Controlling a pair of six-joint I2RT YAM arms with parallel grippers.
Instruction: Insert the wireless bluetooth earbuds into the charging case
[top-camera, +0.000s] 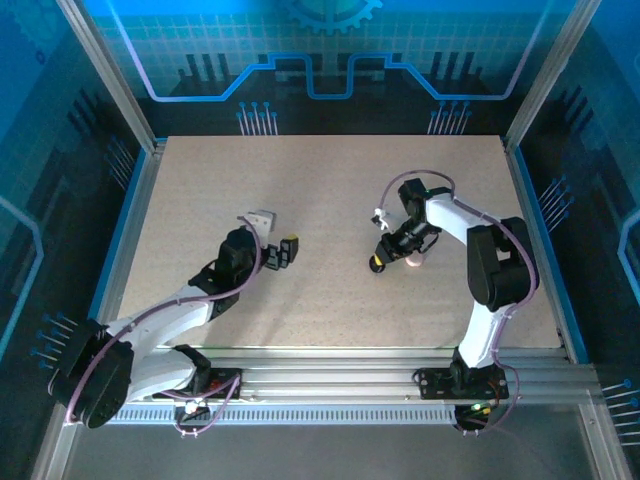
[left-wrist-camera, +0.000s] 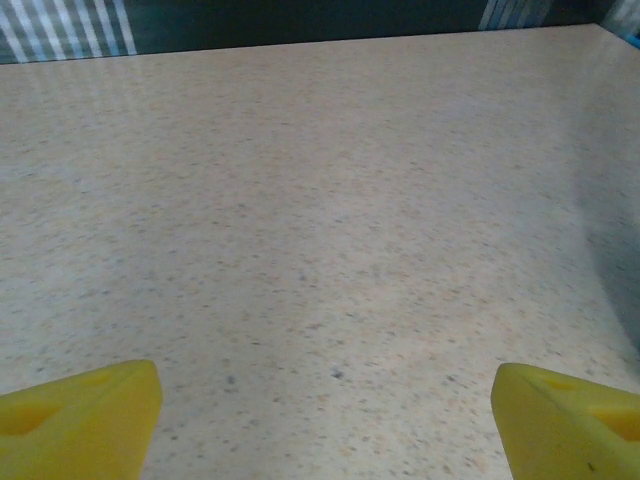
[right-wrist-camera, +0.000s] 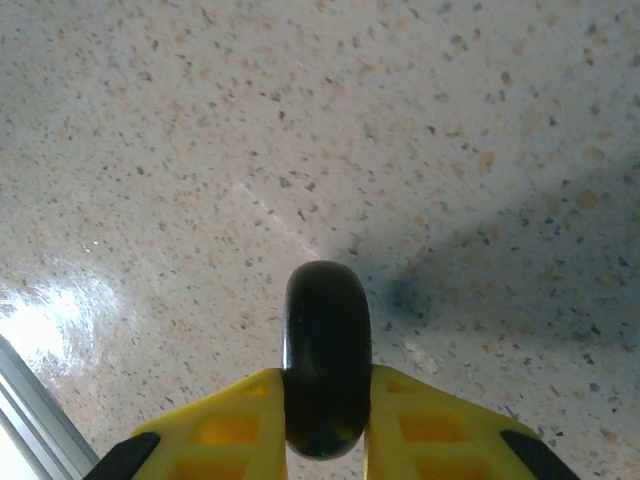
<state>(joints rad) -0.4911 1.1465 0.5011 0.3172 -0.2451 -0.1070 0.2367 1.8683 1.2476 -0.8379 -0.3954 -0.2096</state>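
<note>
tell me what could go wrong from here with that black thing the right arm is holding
1. On the right gripper, the jaws pinch the glossy black rounded piece by its narrow edge, with most of it sticking out. It could twist or slip free.
2. In the top view, a pale pinkish piece sits close beside that gripper, so a careless move might knock it away.

Glossy black round charging case (right-wrist-camera: 327, 310), standing on edge, pinched between the jaws of the right gripper (right-wrist-camera: 327, 390).
</note>
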